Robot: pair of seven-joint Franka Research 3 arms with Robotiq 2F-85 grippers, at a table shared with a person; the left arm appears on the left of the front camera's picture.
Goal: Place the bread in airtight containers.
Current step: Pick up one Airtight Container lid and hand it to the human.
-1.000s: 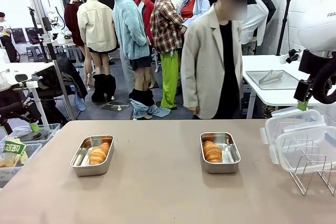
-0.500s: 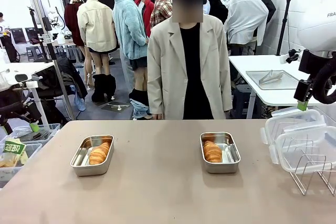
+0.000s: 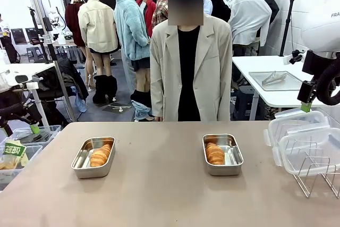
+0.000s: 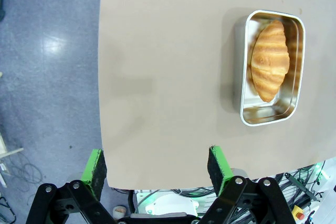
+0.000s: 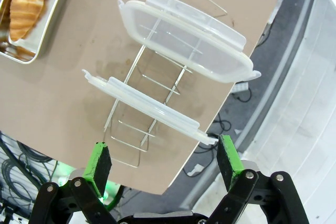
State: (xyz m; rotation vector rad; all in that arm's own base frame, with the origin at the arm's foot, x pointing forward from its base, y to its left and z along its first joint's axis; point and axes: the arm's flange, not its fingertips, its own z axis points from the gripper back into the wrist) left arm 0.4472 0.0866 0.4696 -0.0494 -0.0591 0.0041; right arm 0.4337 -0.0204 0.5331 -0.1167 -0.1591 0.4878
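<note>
Two airtight containers stand lidless on the tan table, each with one bread roll inside. The left tin holds a golden ridged roll; the right tin holds another. In the left wrist view my left gripper hangs open over the table's edge, well apart from its tin and bread. My right gripper is open too, high above two clear lids propped in a wire rack. The right tin and its bread show at that view's top left corner.
The rack with the lids sits at the table's right edge. A person in a beige jacket stands at the far side, hands down. A bin with packets lies off the left edge. The table between and in front of the tins is bare.
The person has walked from the right to the middle of the far side and now faces the table. Neither arm, tin nor lid has moved.
</note>
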